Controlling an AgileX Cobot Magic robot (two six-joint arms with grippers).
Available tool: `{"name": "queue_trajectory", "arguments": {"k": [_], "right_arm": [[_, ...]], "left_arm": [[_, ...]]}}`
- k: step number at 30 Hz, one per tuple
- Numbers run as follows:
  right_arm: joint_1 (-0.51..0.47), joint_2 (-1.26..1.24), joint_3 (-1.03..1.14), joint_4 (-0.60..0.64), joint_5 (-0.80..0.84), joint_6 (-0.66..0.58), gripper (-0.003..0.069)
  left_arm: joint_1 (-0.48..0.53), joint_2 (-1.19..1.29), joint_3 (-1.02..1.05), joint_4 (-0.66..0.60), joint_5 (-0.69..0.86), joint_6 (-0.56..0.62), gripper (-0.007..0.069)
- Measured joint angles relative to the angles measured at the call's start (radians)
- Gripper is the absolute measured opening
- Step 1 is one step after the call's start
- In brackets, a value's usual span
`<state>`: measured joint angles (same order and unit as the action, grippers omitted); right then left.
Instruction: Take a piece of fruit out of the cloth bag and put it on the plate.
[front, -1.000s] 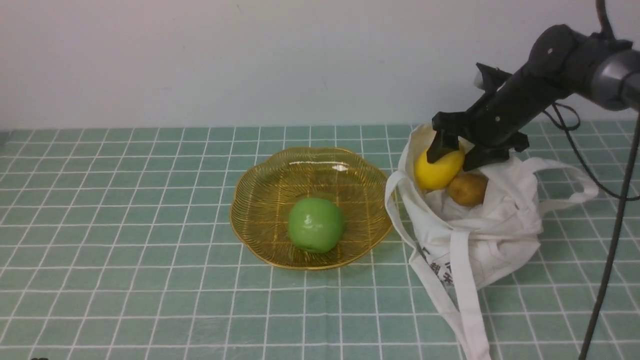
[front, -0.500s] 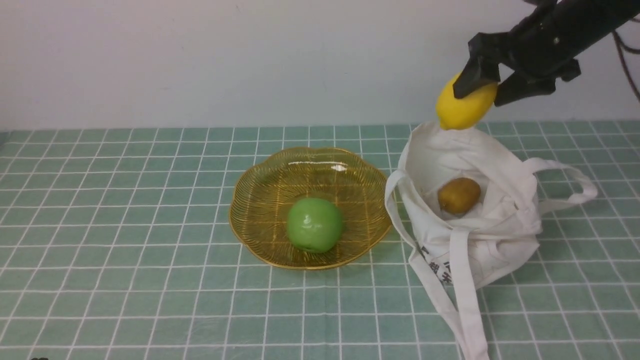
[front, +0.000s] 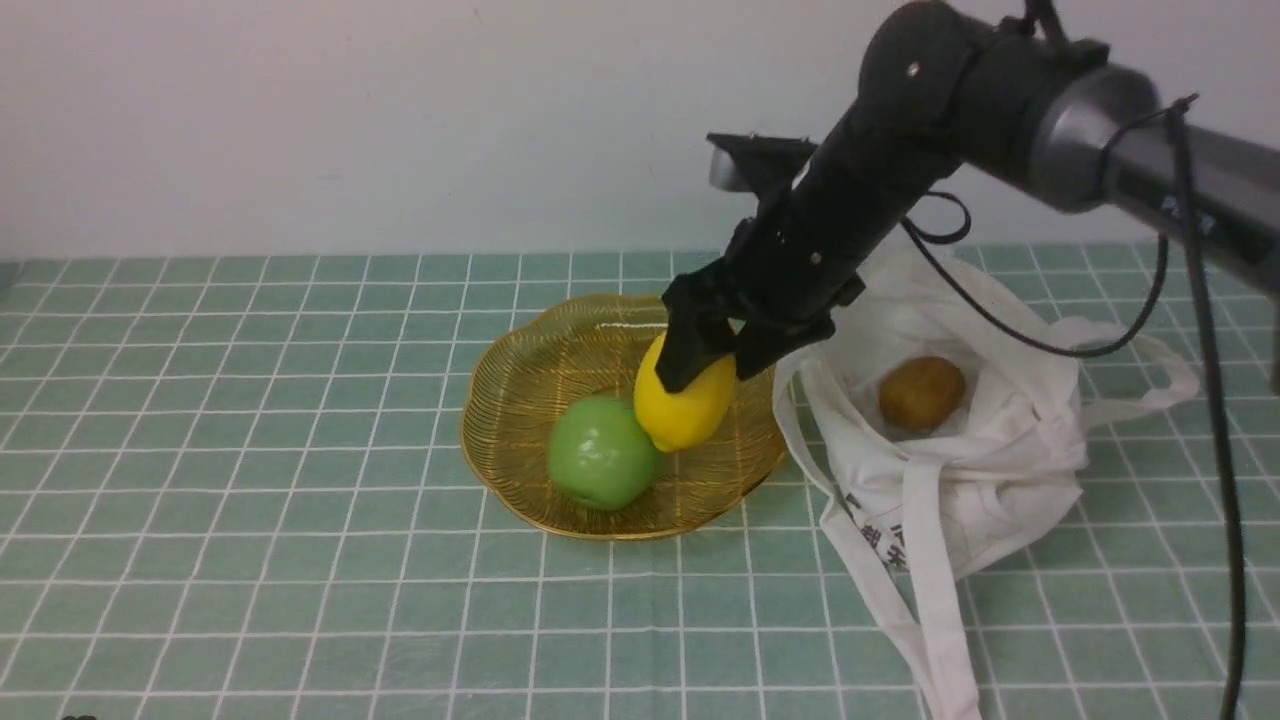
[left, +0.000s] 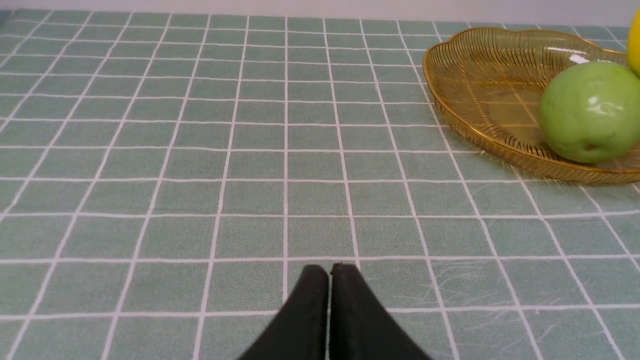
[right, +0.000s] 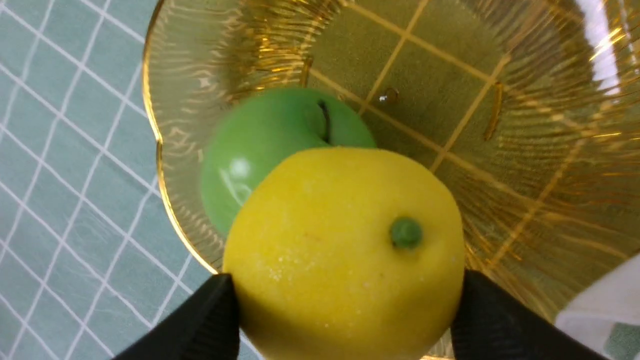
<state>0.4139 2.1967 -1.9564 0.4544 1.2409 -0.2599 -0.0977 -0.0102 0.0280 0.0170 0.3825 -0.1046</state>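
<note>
My right gripper (front: 712, 365) is shut on the yellow lemon (front: 684, 408) and holds it low over the amber plate (front: 520, 400), against the green apple (front: 594, 452) that lies in the plate. In the right wrist view the lemon (right: 345, 250) fills the space between the two black fingers (right: 200, 320), with the apple (right: 265, 135) and the plate (right: 500, 125) below. The white cloth bag (front: 980, 440) lies right of the plate. My left gripper (left: 329, 272) is shut and empty, low over the tablecloth, left of the plate (left: 480, 90).
A brown oval fruit (front: 921, 392) lies inside the open bag. A long bag strap (front: 935, 620) trails toward the front edge. A black cable (front: 1215, 420) hangs at the far right. The green checked tablecloth (front: 250, 450) covers the table.
My right gripper lifted the lemon out of the bag, carried it left and lowered it over the plate. The apple shifted a little to the left.
</note>
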Motion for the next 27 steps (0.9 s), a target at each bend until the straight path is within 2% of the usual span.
{"name": "queue_trajectory", "arguments": {"k": [5,9,10,13,17,20,23,24,27], "right_arm": [[0.028,0.018,0.000,-0.010,-0.043,-0.001,0.0498],[0.029,0.018,0.000,-0.011,-0.085,-0.001,0.0580],[0.029,0.018,0.000,-0.015,-0.093,-0.001,0.0643],[0.029,0.018,0.000,-0.016,-0.095,-0.001,0.0680],[0.029,0.018,-0.024,-0.029,-0.054,-0.001,0.0689],[0.025,0.018,-0.084,-0.045,-0.013,-0.001,0.0674],[0.009,0.010,-0.197,-0.066,-0.002,0.037,0.0572],[0.009,0.010,-0.197,-0.066,-0.002,0.037,0.0572],[-0.002,-0.034,-0.247,-0.095,0.002,0.102,0.0422]], "left_arm": [[0.000,0.000,0.000,0.000,0.000,0.000,-0.0008],[0.000,0.000,0.000,0.000,0.000,0.000,-0.0008],[0.000,0.000,0.000,0.000,0.000,0.000,-0.0008],[0.000,0.000,0.000,0.000,0.000,0.000,-0.0008],[0.000,0.000,0.000,0.000,0.000,0.000,-0.0008],[0.000,0.000,0.000,0.000,0.000,0.000,-0.0008],[0.000,0.000,0.000,0.000,0.000,0.000,-0.0008],[0.000,0.000,0.000,0.000,0.000,0.000,-0.0008],[0.000,0.000,0.000,0.000,0.000,0.000,-0.0008]]}}
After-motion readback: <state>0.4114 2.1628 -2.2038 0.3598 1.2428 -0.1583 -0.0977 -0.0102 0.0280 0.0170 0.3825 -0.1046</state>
